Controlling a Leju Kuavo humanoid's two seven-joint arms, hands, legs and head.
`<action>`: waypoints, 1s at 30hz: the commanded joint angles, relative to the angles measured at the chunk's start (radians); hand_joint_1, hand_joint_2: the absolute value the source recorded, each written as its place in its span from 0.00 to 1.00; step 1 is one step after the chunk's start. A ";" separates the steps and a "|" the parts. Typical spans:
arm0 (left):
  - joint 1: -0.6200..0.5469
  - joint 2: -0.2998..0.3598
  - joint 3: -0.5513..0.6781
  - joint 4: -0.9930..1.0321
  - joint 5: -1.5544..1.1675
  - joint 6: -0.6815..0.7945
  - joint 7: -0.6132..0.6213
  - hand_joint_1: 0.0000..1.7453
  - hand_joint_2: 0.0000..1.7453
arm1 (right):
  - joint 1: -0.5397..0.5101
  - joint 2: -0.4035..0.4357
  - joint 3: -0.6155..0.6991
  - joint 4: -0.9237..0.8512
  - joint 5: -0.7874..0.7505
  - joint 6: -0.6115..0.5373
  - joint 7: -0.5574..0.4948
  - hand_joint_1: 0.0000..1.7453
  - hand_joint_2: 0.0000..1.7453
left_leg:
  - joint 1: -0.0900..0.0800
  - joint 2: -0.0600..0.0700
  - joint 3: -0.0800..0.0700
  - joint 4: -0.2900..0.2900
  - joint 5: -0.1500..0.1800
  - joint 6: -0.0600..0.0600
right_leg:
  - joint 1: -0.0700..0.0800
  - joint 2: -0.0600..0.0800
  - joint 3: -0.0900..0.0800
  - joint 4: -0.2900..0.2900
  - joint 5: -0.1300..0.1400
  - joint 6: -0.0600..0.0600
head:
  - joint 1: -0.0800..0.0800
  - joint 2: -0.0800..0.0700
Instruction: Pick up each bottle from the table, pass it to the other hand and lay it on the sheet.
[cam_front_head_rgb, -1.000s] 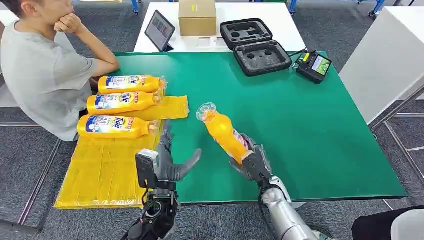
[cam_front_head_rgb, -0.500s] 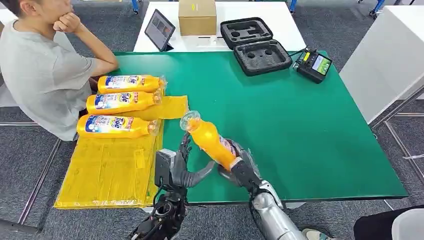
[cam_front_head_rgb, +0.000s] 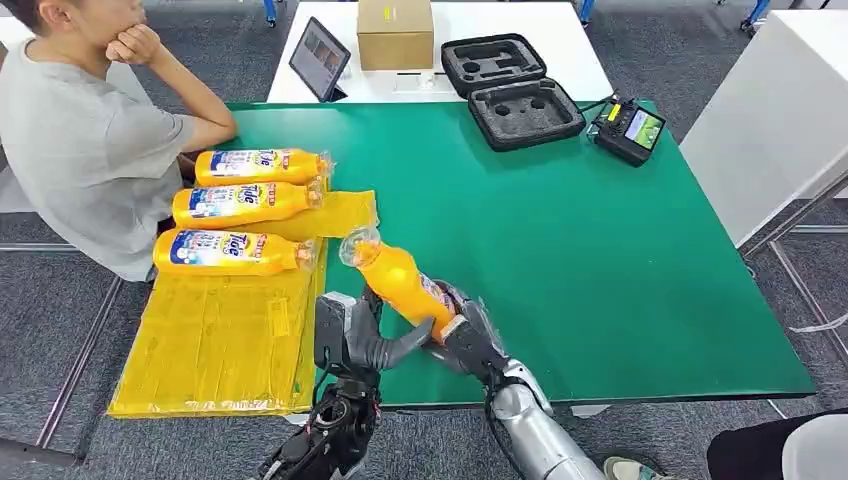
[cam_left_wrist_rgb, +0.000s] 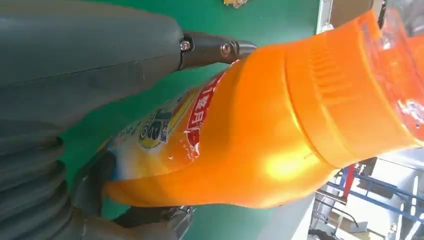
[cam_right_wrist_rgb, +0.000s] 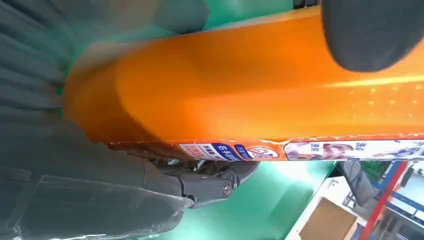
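Orange plastic bottle (cam_front_head_rgb: 398, 283) is gripped at its base by my right hand (cam_front_head_rgb: 462, 340), long axis tilting toward the yellow sheet (cam_front_head_rgb: 215, 345), while my spread left hand (cam_front_head_rgb: 352, 335) waits just beside it.

On the green table (cam_front_head_rgb: 620, 260), a crinkled yellow plastic sheet (cam_front_head_rgb: 215, 340) lies at the left side, near the front edge. Three orange bottles with blue and white labels (cam_front_head_rgb: 240, 205) lie on the far part of the sheet, side by side, caps toward the right. A fourth orange bottle (cam_front_head_rgb: 400, 283) is above the table, just right of the sheet, tilted, cap toward the far left. The right hand (cam_front_head_rgb: 465, 338) holds its base, and the left hand (cam_front_head_rgb: 360, 335) is just left of it, under the bottle. A person in a grey shirt (cam_front_head_rgb: 80, 150) sits left of the table, behind the sheet. An open black foam case (cam_front_head_rgb: 510, 90) lies at the far edge, and a black controller with a screen (cam_front_head_rgb: 627, 130) is right of it.
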 joint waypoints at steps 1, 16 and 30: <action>-0.035 0.013 -0.039 -0.016 0.033 -0.013 0.014 0.00 1.00 | -0.107 0.015 0.053 0.201 -0.008 -0.049 0.003 1.00 1.00 | 0.001 0.001 0.002 0.001 -0.001 -0.002 | 0.001 0.002 0.002 0.000 -0.001 -0.001 | 0.000 0.000; -0.078 -0.001 -0.031 0.049 0.033 0.096 -0.023 0.00 1.00 | -0.114 0.049 0.143 0.192 0.037 -0.118 -0.009 1.00 1.00 | 0.001 0.000 0.001 0.000 -0.001 -0.001 | 0.001 0.001 0.001 0.000 0.000 -0.001 | 0.000 0.000; -0.037 -0.023 0.090 0.009 -0.089 0.175 -0.023 0.00 1.00 | -0.069 0.046 0.213 0.113 0.049 -0.162 0.005 1.00 1.00 | 0.001 -0.001 0.003 0.000 -0.002 -0.002 | 0.001 0.001 0.003 0.000 -0.002 -0.002 | 0.000 0.000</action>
